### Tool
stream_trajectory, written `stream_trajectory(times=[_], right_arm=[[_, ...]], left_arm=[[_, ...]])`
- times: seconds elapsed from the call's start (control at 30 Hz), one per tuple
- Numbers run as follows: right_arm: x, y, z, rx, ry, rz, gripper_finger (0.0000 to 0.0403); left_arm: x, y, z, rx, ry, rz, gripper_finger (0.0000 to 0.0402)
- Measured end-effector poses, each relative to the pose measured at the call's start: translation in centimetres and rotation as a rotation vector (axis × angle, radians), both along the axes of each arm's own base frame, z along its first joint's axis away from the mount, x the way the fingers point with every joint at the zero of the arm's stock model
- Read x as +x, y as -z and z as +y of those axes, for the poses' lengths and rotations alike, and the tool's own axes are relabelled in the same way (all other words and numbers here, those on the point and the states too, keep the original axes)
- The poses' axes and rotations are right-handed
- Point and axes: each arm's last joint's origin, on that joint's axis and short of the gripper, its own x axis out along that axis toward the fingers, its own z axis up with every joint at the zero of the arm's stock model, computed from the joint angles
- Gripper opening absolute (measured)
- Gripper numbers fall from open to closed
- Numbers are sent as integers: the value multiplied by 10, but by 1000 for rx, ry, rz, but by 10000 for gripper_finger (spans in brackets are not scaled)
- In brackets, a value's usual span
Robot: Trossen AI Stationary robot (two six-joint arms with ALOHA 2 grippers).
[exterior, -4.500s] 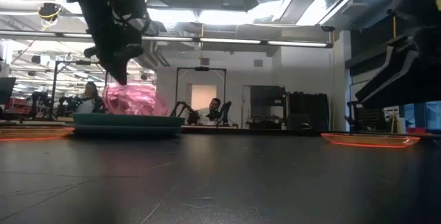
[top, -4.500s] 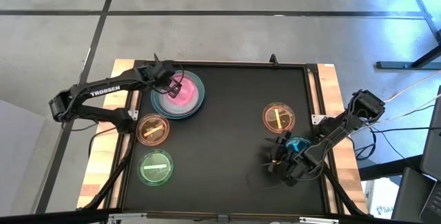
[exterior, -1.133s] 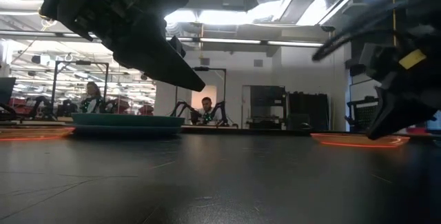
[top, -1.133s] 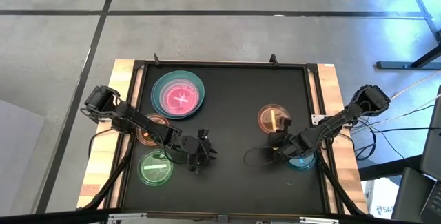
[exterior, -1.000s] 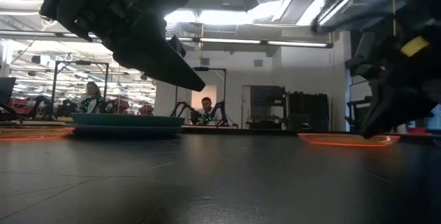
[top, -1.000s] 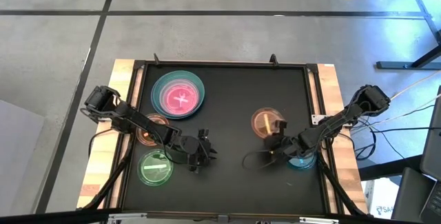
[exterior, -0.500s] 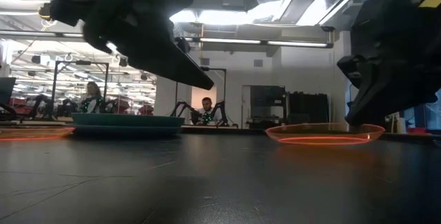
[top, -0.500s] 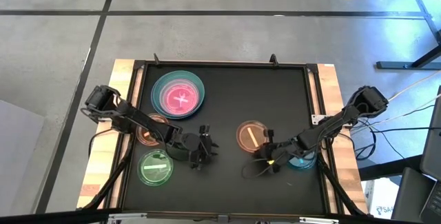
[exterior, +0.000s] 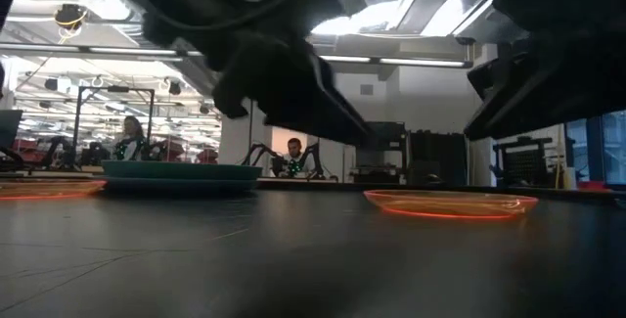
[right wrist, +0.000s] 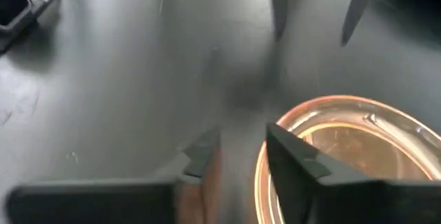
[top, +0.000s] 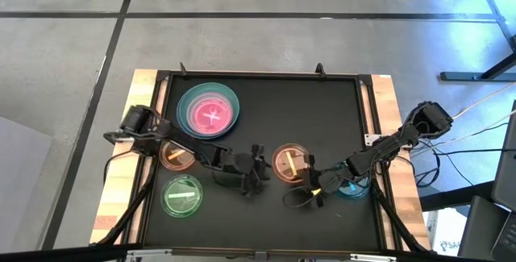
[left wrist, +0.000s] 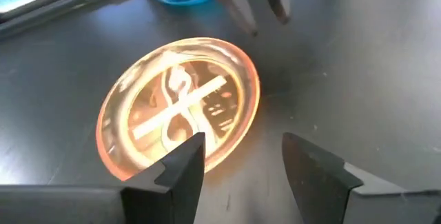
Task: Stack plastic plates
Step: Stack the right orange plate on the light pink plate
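I took the central plate [top: 289, 162] as my landmark; it lay flat on the surface [top: 274, 101] near the middle. The left tool [top: 256, 173] sat just left of it, fingers spread and pointing at its rim. The right tool [top: 310, 189] sat just beside its right front edge. A small plate [top: 351, 186] lay farther right, partly under the right arm. Well behind and left of the landmark stood the plate stack [top: 209, 110]. To the far left lay another plate [top: 178, 155], partly under the left arm, and one more plate [top: 183, 196] sat in front of that.
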Motion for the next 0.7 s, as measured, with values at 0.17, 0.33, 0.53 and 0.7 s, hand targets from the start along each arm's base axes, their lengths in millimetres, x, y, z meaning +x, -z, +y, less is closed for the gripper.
stream_trajectory(times=[0.17,0.33,0.53,0.7], right_arm=[[1,-1,1,18,-19,-2,161],[1,-1,2,41,-43,6,178],[-1,-4,9,38,-73,-26,173],[-3,-7,15,-15,-81,-80,167]], left_arm=[[29,6,-4,72,82,90,187],[55,13,-1,113,128,198,186],[68,22,10,117,108,272,160],[69,24,20,114,91,292,108]])
